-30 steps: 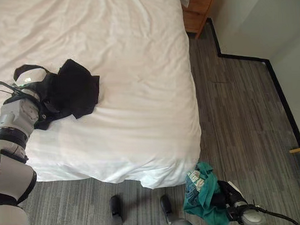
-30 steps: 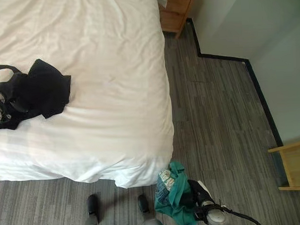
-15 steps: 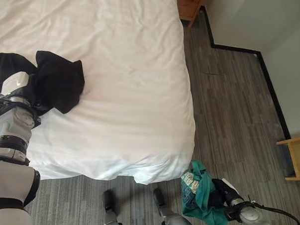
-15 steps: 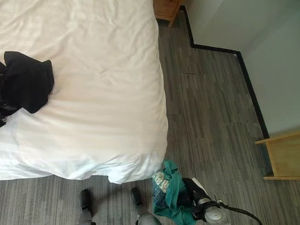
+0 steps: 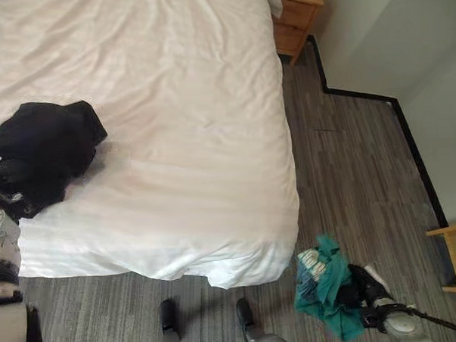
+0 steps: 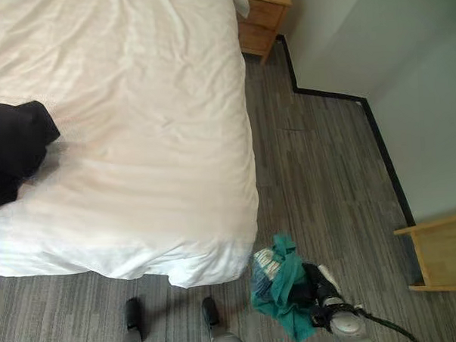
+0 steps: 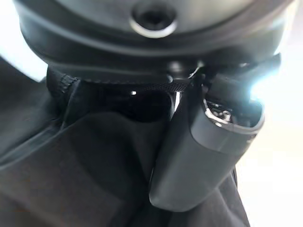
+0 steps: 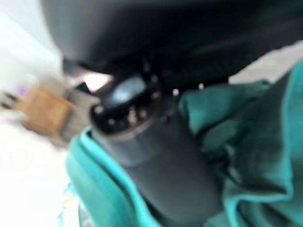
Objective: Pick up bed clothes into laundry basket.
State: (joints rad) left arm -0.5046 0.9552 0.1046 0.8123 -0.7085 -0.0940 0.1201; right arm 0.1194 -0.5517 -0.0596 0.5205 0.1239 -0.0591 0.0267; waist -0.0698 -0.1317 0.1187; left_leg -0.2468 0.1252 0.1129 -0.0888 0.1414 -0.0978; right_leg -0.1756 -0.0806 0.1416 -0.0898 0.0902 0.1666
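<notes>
Head stereo pair looking down on bed (image 5: 172, 105), wrist cameras close-up

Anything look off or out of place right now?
No basket in view. Otherwise normal: the left hand is buried in the black garment bunched on the bed, and the right hand grips the teal garment, hanging above the floor beside the bed.

bed: the white bed (image 5: 174, 143) before me, its sheet creased, its near corner hanging down to the floor
on the bed: a black garment (image 5: 45, 149) bunched near the bed's foot, at the left of the view
floor: grey wood-look planks (image 5: 349, 173) to the right of the bed and along its foot
beside the bed: a wooden nightstand (image 5: 297, 16) at the bed's far right corner, standing on the floor
</notes>
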